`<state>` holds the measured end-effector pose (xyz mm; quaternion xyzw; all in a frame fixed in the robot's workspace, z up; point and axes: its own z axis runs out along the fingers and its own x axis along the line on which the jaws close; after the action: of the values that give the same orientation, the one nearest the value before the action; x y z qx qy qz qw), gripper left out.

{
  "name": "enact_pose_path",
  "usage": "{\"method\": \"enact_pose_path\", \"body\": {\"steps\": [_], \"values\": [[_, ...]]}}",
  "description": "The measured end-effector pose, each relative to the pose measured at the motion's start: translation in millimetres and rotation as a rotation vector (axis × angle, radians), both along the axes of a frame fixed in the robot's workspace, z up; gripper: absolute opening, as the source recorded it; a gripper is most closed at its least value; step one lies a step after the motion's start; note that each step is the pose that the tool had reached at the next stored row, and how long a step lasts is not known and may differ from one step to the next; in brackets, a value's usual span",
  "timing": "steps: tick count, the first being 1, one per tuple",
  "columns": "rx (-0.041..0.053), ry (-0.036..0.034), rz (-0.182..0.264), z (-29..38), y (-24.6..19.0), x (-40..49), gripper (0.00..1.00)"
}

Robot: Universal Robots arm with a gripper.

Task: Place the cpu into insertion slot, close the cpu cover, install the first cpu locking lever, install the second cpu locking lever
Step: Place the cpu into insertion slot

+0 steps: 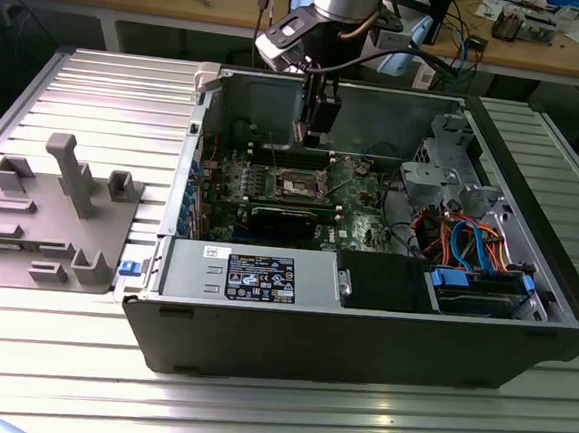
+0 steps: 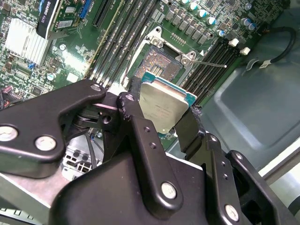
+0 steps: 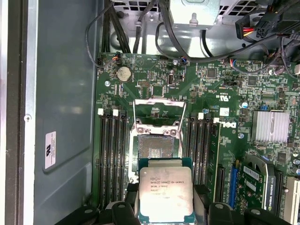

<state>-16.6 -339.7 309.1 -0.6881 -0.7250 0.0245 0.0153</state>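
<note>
Tool (image 2: 163,106) is closed on the cpu (image 2: 165,112). Chip is pinched at 2 opposite edges by the black fingers (image 2: 136,124), silver top turned to the wrist cameras. Cpu is held in the air above the green motherboard (image 3: 145,65), not seated. Just past it the insertion slot (image 3: 154,146) is seen bare, contact field exposed. Cpu cover (image 3: 158,111) is flipped open on the slot's side away from the chip. 2 thin wire levers (image 3: 133,123) are seen along its sides. Slot is flanked by black memory slots (image 3: 115,154) on both sides. A finned heatsink (image 3: 270,126) is seen further off on the board. In the exterior view the arm is pointed down into the open computer case (image 1: 361,327), tool hung above the board's middle. Case is laid on its side on the ribbed metal surface (image 1: 109,82). A grey fixture (image 1: 59,208) is set on the surface at the exterior view's left, right beside the case. Cluttered benches (image 1: 543,51) are seen behind.
</note>
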Motion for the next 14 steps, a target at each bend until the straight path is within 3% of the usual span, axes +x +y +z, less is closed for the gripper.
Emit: {"method": "enact_pose_path", "body": {"steps": [14], "values": [[0.0001,0.0,0.0,-3.3,0.0,0.0,0.54]]}}
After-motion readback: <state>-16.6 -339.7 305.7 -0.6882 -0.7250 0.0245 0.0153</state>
